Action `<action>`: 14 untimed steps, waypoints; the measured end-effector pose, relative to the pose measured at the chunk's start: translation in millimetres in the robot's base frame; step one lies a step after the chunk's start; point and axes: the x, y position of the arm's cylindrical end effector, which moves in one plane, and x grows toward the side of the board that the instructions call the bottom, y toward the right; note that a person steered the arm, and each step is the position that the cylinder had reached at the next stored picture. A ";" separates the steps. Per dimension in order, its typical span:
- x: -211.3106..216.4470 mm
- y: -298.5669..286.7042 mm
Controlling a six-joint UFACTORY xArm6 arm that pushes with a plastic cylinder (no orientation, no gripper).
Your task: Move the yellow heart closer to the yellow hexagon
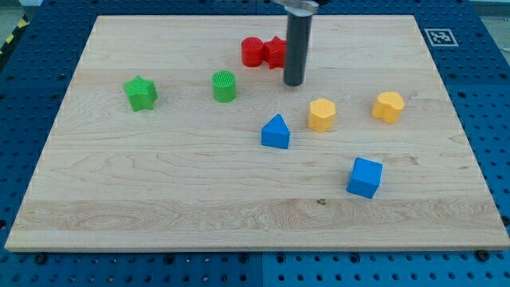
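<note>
The yellow hexagon (pixel 322 114) sits right of the board's centre. The yellow heart (pixel 389 107) lies further toward the view's right, a clear gap between the two. My dark rod comes down from the view's top, and my tip (pixel 294 83) rests on the board above and left of the hexagon, touching neither yellow block. The tip stands just to the right of two red blocks.
Two red blocks (pixel 253 51) (pixel 276 51) touch each other near the top centre. A green star (pixel 141 92) and a green cylinder (pixel 225 86) lie to the left. A blue triangle-like block (pixel 276 131) sits left of the hexagon, and a blue cube (pixel 365 177) below the yellow blocks.
</note>
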 end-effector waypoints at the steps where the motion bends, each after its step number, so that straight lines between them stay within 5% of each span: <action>1: 0.0 23.0; 3: 1.4 89.0; 6: -0.3 90.4; 10: 23.8 176.8; 14: 55.7 176.7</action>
